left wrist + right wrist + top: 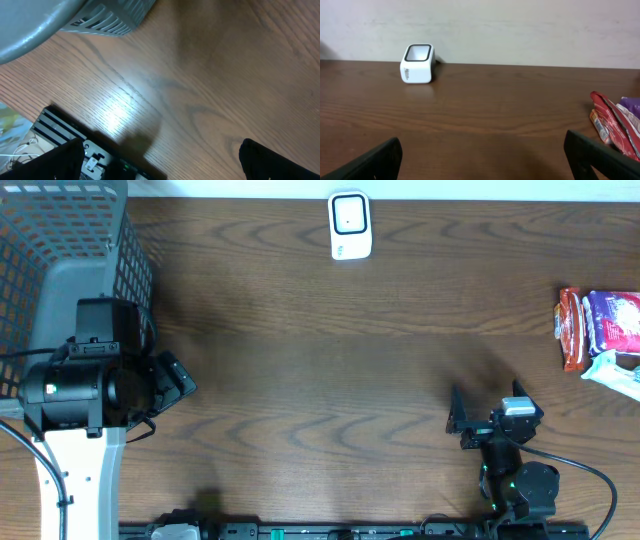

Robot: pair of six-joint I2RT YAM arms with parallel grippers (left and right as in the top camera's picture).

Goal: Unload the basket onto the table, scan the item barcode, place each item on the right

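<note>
Wooden table (300, 380), one. White barcode scanner (350, 225) stood upright at the far edge, near the middle. Three snack packets lay at the right edge: red packet (571, 330), purple packet (613, 320) touching it, pale packet (615, 372) just beside. Grey mesh basket (60, 240) sat far left. Left gripper (175, 380) hung beside the basket, jaws spread, empty. Right gripper (487, 408) hovered near the packets but apart from them, jaws likewise wide, holding nothing.

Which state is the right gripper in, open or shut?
Open: the right gripper has its fingers wide apart at the lower corners, nothing between them.
</note>
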